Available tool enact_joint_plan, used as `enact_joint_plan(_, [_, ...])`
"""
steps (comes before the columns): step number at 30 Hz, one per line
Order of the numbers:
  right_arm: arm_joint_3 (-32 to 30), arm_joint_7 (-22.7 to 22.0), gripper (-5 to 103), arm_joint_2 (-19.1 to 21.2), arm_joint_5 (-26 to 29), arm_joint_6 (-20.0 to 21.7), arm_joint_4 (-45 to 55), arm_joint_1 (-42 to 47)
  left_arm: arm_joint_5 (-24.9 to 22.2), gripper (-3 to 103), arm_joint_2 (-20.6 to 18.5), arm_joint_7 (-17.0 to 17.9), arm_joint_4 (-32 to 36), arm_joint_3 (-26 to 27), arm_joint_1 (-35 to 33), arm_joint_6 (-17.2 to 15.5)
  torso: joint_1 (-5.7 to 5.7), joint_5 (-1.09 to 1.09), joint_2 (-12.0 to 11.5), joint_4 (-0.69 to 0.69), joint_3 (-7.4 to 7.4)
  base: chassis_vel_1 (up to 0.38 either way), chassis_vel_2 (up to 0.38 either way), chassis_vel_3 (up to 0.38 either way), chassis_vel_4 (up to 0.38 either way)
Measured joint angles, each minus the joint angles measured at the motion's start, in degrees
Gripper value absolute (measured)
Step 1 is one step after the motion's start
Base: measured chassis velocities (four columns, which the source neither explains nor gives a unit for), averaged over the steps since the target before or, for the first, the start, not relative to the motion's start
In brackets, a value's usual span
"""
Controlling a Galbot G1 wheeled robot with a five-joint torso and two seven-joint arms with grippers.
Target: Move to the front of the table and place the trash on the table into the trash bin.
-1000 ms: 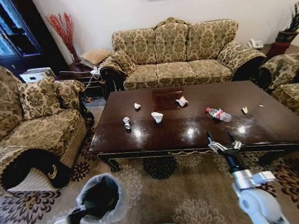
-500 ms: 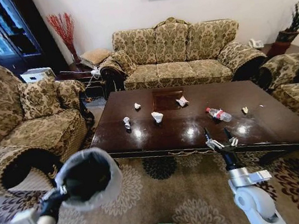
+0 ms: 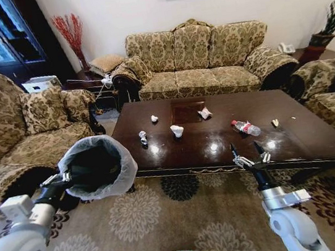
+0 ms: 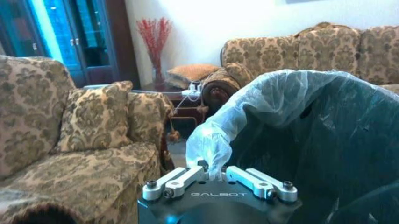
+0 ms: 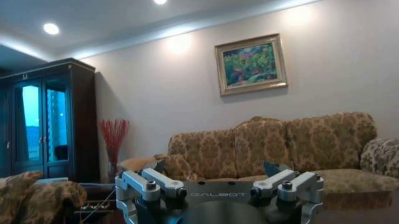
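Bagged trash bin (image 3: 98,166) beside table (image 3: 319,141) edge

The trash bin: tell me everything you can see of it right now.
The trash bin is small, round and dark, lined with a translucent whitish plastic bag folded out over its rim. The left pincer is shut on the rim, holding the bin up off the carpet, tipped so its open mouth faces the camera. It hangs beside the table's near left corner, in front of the armchair. Inside looks dark; contents cannot be made out.
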State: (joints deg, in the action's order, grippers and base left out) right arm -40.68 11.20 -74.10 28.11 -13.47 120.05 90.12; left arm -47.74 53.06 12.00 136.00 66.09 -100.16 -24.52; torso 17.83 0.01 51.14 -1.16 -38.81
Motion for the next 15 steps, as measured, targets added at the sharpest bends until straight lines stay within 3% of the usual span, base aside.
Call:
enact_joint_plan(5, [0.96,-0.08,100,-0.34,-1.05,0.75,-0.7,-0.92,-0.88,1,-1.37,0.05,-1.49,-0.32,1.97,0.85,0.0,-0.03,0.0,0.0,0.0,0.192,0.203,-0.196,-0.206])
enact_joint_plan(9, [3.31,-2.91,100,-1.2,-4.4,1.69,-1.84,-2.6,-1.64,1,-1.68,-0.28,-1.9,-0.48,2.03,1.48,0.0,0.01,0.0,0.0,0.01,0.25,0.271,-0.262,-0.267])
enact_joint_plan(11, [5.88,-5.33,100,-1.59,-7.41,1.89,-3.08,-4.73,-1.52,1,-0.85,-0.75,-1.74,-1.53,2.17,1.75,0.0,-0.02,0.0,-0.02,0.0,0.302,0.288,-0.29,-0.299])
enact_joint_plan(15, [10.29,-8.33,100,-1.98,-7.72,1.42,-3.43,-7.37,-1.2,1,1.21,-1.0,-0.6,-3.09,2.72,1.84,0.0,-0.01,0.0,-0.02,0.01,0.297,0.302,-0.303,-0.286])
